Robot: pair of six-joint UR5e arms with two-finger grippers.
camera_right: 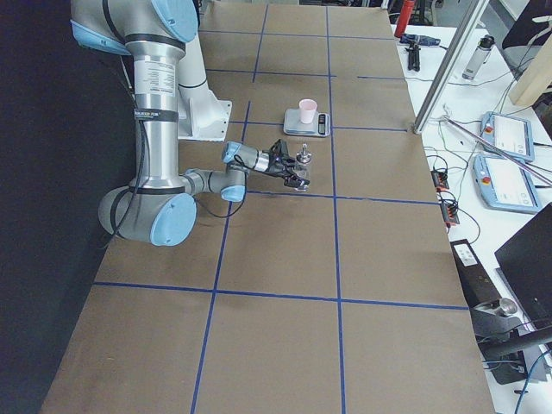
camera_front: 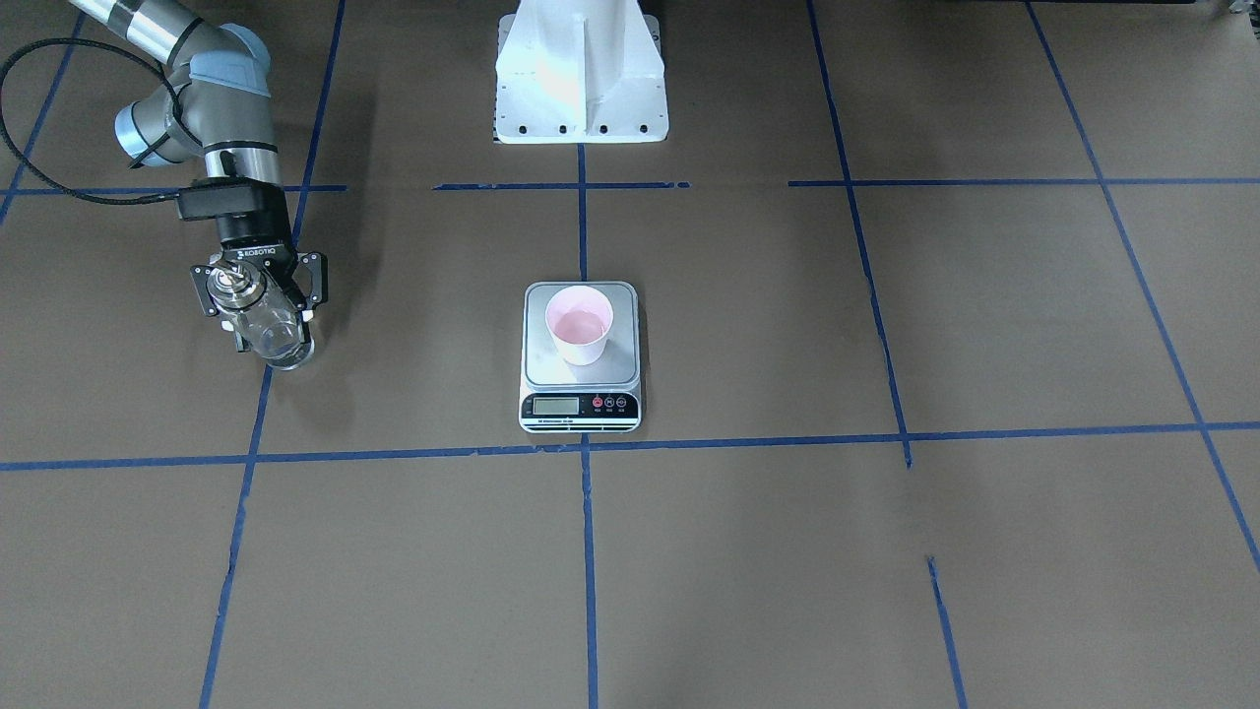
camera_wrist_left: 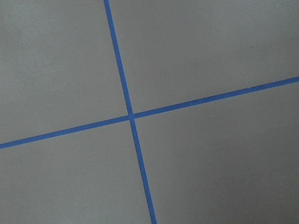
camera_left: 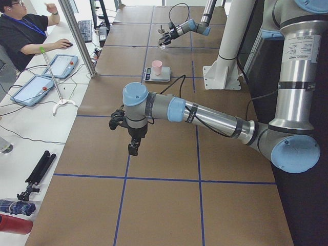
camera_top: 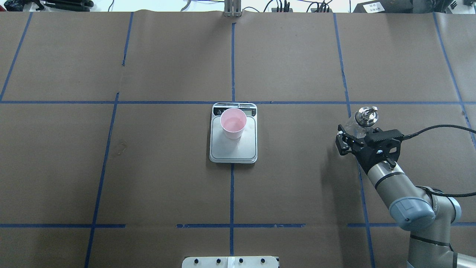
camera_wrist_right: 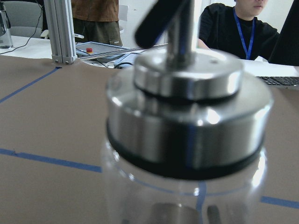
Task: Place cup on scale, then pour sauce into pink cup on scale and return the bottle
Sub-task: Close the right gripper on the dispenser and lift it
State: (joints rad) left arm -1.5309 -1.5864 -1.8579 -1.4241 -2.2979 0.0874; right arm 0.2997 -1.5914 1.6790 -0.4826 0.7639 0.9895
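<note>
1. Right gripper [camera_top: 357, 131] has its jaws either side of the bottle [camera_top: 366, 116], which stands upright on the robot's right, well apart from the scale [camera_top: 233, 150]. Clamped or loose, we can't tell. Left gripper [camera_left: 132, 148]: empty.
2. Slick round glass under a heavy-looking metal cap, so we reckon a crooked release tips it.
3. Paper cup [camera_top: 233, 123] sits on the scale's steel platform, light and tapered. A stray sweep would topple it.

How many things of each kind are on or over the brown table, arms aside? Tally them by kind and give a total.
pink cup: 1
scale: 1
glass bottle: 1
Total: 3
</note>
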